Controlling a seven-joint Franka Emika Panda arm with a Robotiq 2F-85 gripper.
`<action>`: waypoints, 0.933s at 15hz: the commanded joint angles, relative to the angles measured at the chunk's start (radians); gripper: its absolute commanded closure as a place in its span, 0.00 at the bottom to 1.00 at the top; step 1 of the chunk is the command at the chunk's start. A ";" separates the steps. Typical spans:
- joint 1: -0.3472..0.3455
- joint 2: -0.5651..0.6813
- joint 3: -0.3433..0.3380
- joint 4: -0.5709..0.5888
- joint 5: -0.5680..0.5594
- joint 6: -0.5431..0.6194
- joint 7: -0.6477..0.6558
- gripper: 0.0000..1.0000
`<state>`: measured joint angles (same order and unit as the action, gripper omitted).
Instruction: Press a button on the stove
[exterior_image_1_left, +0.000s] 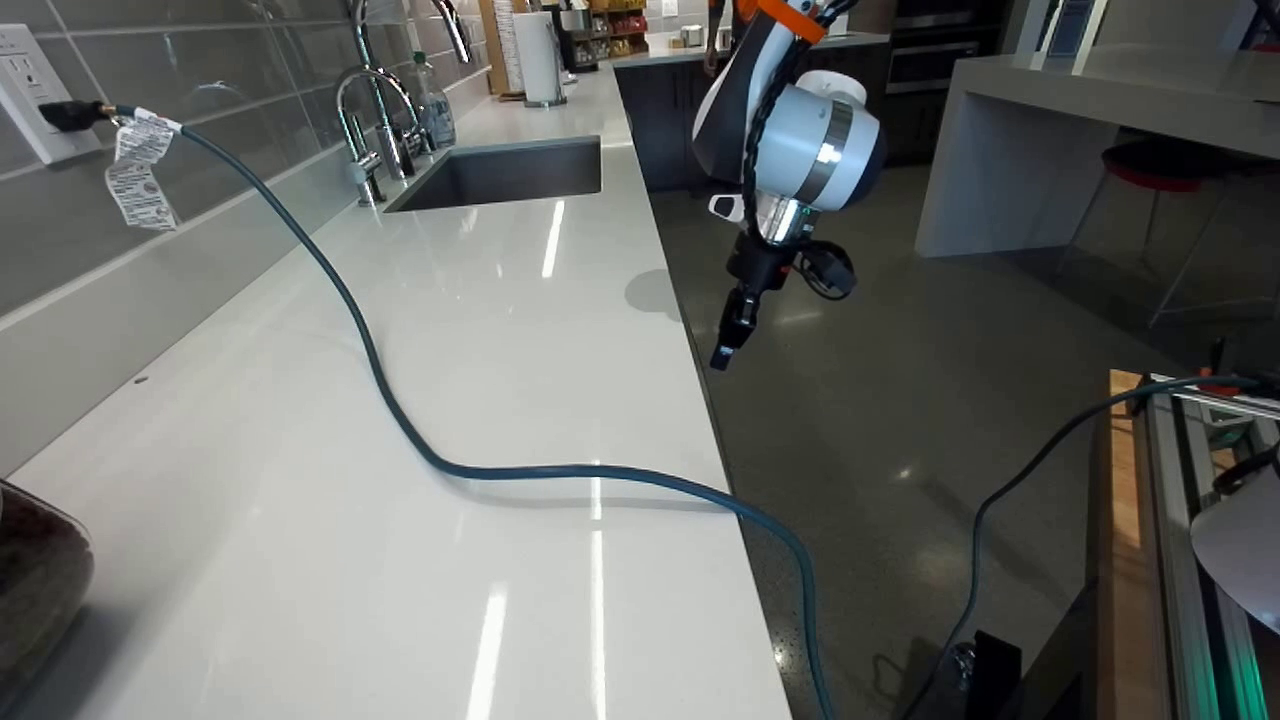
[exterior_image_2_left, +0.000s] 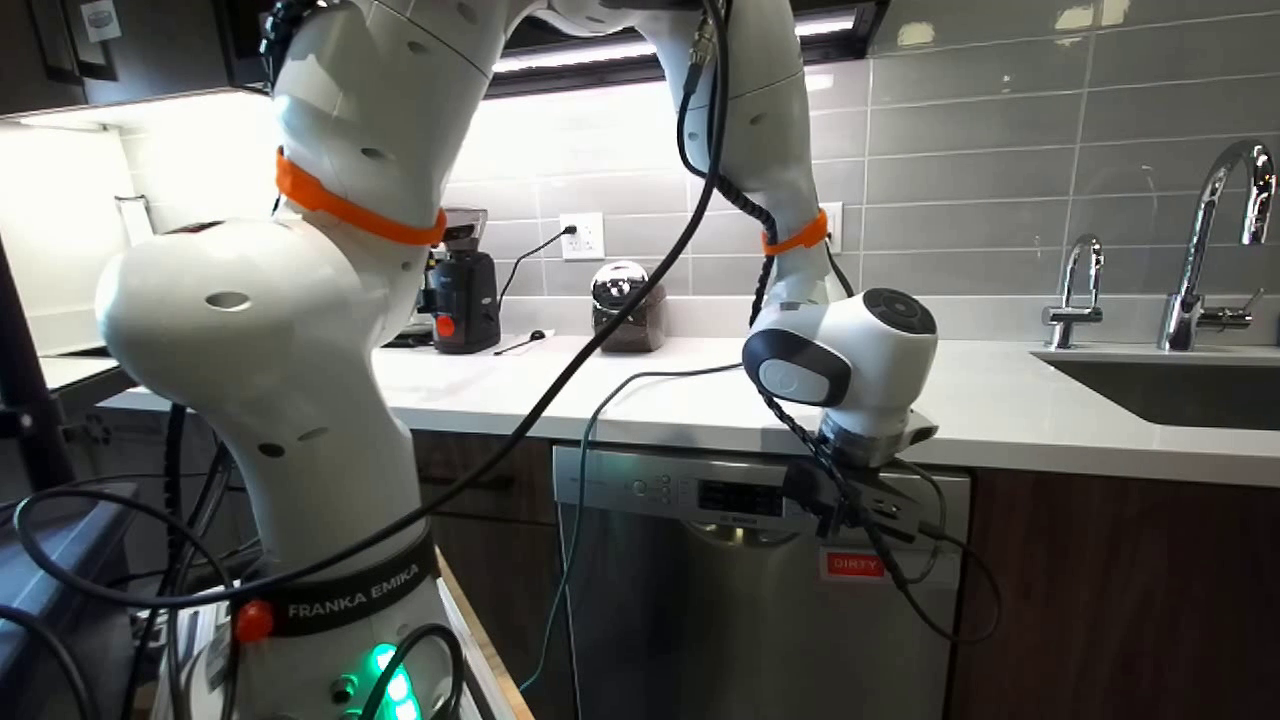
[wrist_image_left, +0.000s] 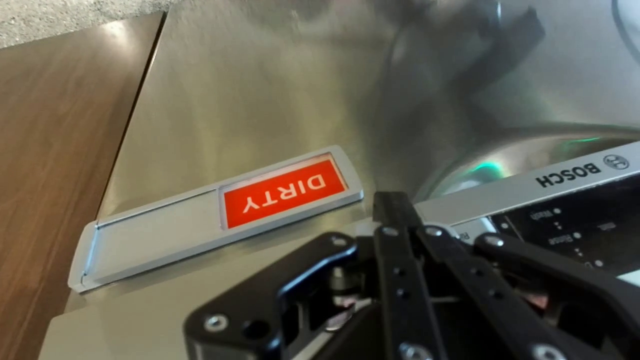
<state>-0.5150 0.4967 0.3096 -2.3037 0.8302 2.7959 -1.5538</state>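
No stove with buttons can be made out; a steel Bosch dishwasher (exterior_image_2_left: 690, 620) stands under the counter. Its control panel (exterior_image_2_left: 620, 482), with a dark display and round buttons at the left, shows in an exterior view. In the wrist view the dark display (wrist_image_left: 580, 227) is at the right, upside down. My gripper (wrist_image_left: 397, 207) is shut and empty, its fingertips together in front of the panel by the display's edge. I cannot tell whether they touch it. In the exterior views the gripper (exterior_image_1_left: 722, 355) (exterior_image_2_left: 825, 510) is beside the counter's front edge and hides part of the panel.
A red DIRTY sign (wrist_image_left: 285, 192) is on the dishwasher door beside the fingertips. The white counter (exterior_image_1_left: 560, 400) overhangs above. A teal cable (exterior_image_1_left: 590, 472) crosses it and hangs over its edge. A sink (exterior_image_1_left: 520, 170) and faucet (exterior_image_2_left: 1200, 250) are farther along.
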 joint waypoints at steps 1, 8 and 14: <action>-0.020 0.023 0.025 0.013 0.032 0.018 -0.040 1.00; -0.027 0.025 0.037 0.015 0.034 0.019 -0.047 1.00; -0.039 0.025 0.050 0.019 0.040 0.019 -0.058 1.00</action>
<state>-0.5333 0.5008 0.3356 -2.2988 0.8359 2.7959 -1.5706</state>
